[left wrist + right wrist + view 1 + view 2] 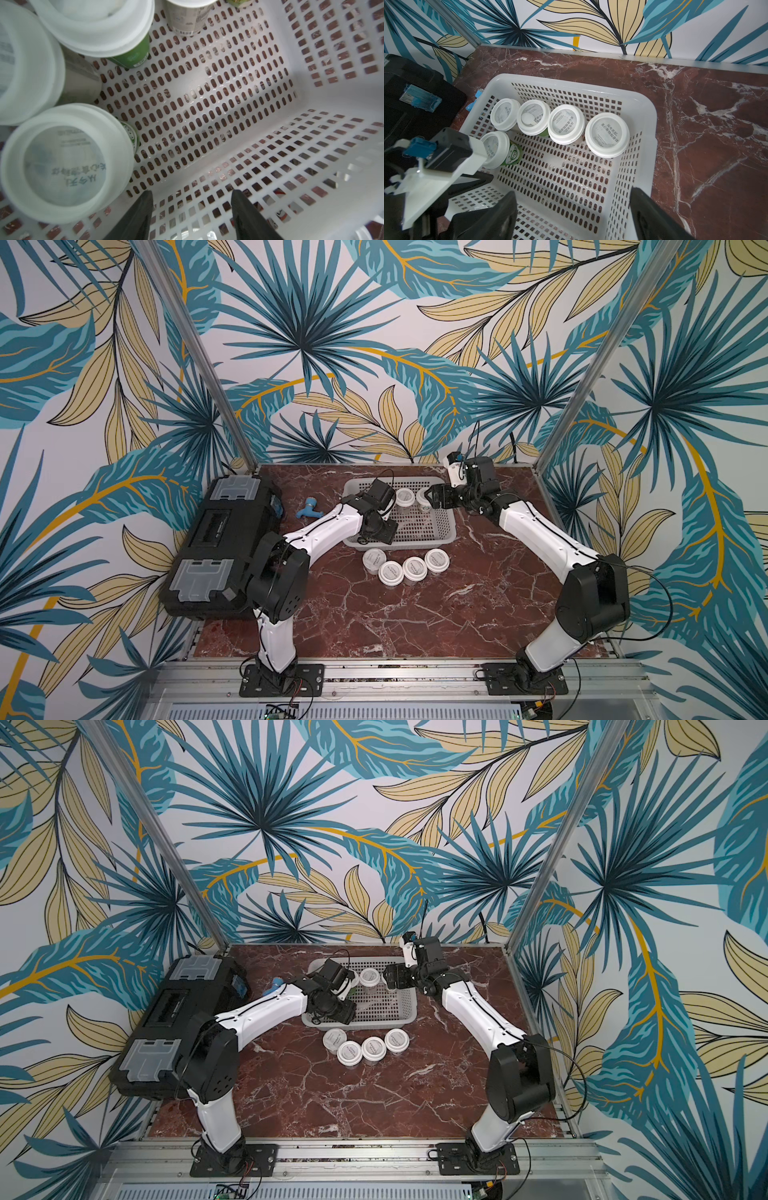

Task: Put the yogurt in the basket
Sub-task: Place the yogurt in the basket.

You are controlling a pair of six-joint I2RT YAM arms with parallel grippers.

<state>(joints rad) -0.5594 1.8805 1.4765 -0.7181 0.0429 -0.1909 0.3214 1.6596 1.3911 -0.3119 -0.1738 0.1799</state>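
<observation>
Five yogurt cups (565, 126) sat inside the basket (560, 80), four in a row along one long wall and a fifth cup (495, 149) just beside the row's end. Only the right wrist view showed all five. In both top views the basket lay at mid-frame, and the left arm hid most of its contents, leaving two lids (404, 497) to be seen. Those views alone showed four more cups (414, 569) clustered on the marble table (415, 622) just below the basket.

The left wrist view gave the cups' green-printed sides and the left gripper (191, 192) down inside the basket. Its fingers were parted with nothing between them, close to the fifth cup.

The right gripper (573, 191) hung over the basket's right end, spread wide and empty.

At the left of a top view, a black toolbox (220, 539) lay on the table. A blue fitting (309, 508) sat between it and the basket.
</observation>
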